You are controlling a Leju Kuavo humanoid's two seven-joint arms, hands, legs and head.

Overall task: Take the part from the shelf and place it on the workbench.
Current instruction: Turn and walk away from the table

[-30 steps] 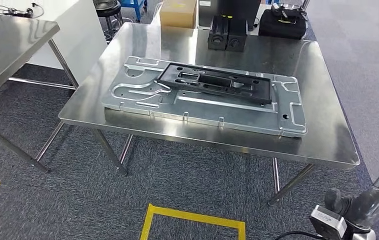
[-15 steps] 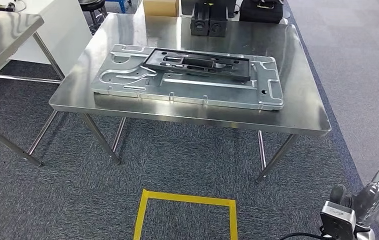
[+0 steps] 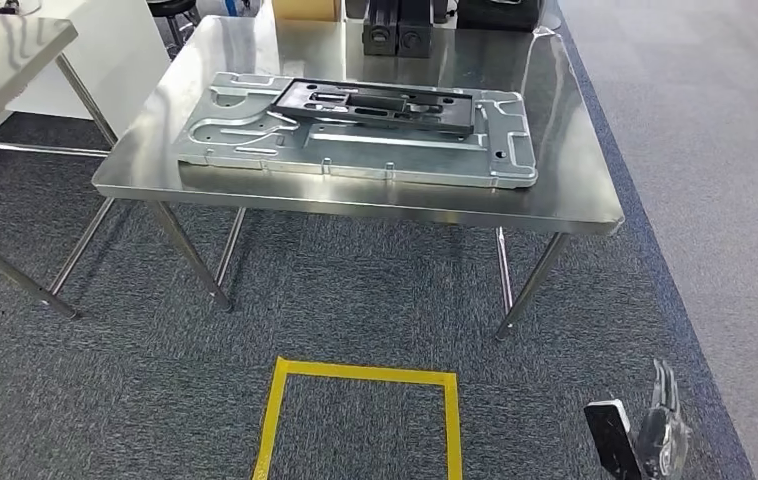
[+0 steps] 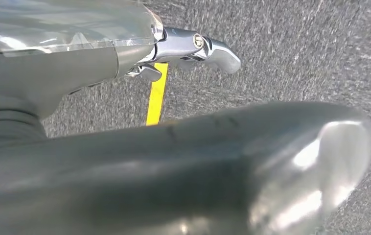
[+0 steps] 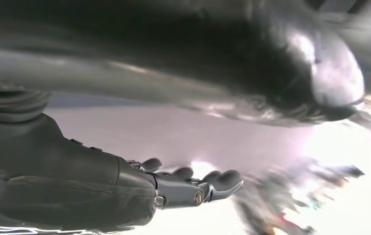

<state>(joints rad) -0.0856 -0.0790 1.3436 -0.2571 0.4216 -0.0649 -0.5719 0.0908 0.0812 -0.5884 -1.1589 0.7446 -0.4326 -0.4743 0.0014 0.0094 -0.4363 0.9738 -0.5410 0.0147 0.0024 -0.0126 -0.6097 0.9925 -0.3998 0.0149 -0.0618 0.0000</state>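
Now my view has tipped and the shiny steel workbench [image 3: 555, 190] sits higher in it than before; the things on it have not moved. On it lies a big flat silver metal plate [image 3: 355, 150], and the flat black plastic frame part [image 3: 380, 104] rests on that, toward 12 o'clock. My right hand [image 3: 663, 425] hangs at 5 o'clock, fingers out, holding nothing. My left hand [image 4: 193, 49] hangs over grey carpet, empty, fingers straight.

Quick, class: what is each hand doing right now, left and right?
Left hand: empty, hanging over the carpet; open.
Right hand: holds nothing, fingers stretched out and apart, so open.
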